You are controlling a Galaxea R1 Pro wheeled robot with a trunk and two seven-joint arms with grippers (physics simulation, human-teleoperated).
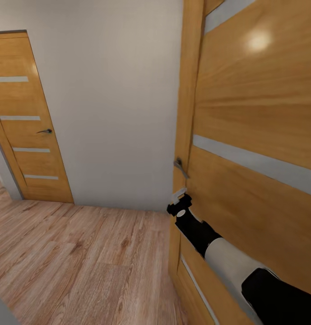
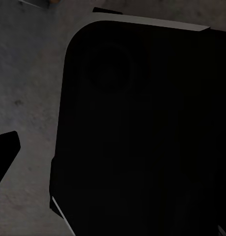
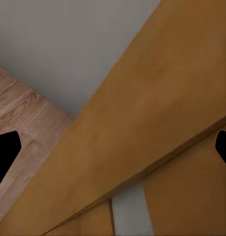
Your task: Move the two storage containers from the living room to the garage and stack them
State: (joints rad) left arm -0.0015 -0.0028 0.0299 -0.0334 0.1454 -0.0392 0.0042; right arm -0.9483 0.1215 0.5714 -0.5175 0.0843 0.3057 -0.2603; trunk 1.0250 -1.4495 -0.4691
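Hallway door (image 1: 259,135), right end effector (image 1: 179,201) seemingly alongside

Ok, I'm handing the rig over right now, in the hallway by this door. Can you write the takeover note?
Right gripper: held out at the edge of the near wooden door, just below its handle; fingers wide apart in the right wrist view, holding nothing.
Left gripper: open or shut cannot be told; its wrist camera faces a dark body over grey ground.
Location: wood plank floor, pale wall, second wooden door far left.
Done: nothing confirmable here.
Left: get through the door, then fetch and stack both containers in the garage.
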